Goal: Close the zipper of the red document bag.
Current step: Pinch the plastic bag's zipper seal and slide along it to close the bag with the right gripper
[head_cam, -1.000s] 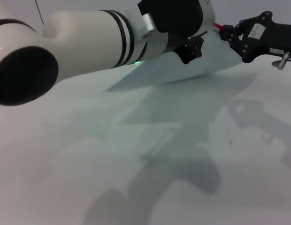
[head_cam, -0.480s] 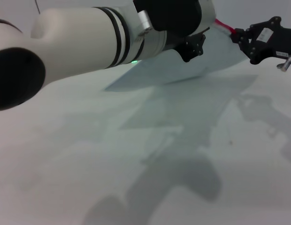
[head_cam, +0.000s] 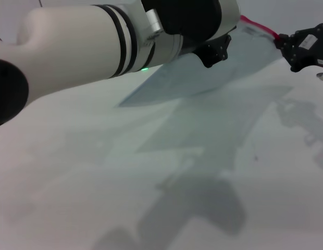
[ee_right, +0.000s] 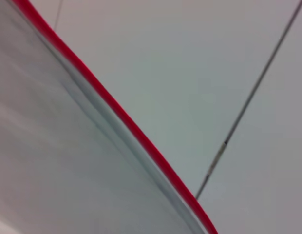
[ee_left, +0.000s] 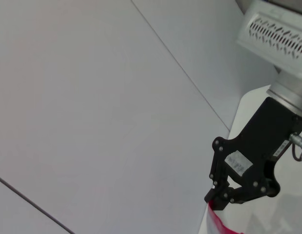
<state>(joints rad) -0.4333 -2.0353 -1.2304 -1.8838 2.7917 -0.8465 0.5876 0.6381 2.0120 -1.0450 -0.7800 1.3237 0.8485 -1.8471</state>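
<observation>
The red document bag [head_cam: 203, 78] is a translucent pale pouch held up at a slant, its low corner hanging clear of the table. The zipper [head_cam: 258, 27] is a thin red strip along the bag's raised top edge. My left gripper [head_cam: 213, 52], black and at the top middle of the head view, is shut on the bag near that edge. At the far right my right gripper [head_cam: 284, 46] is shut on the zipper's red strip. The left wrist view shows the right gripper [ee_left: 215, 201] pinching the red zipper [ee_left: 217, 223]. In the right wrist view the zipper [ee_right: 117, 112] borders the bag [ee_right: 53, 161].
The white table [head_cam: 73, 172] carries only the shadows of the bag and arms. My bulky white left forearm [head_cam: 83, 47] fills the upper left of the head view. A pale wall with a thin seam [ee_right: 248, 102] stands behind.
My right gripper has slid to the right along the zipper, away from the left gripper, so more red strip shows between them. The left arm has shifted slightly up and left.
</observation>
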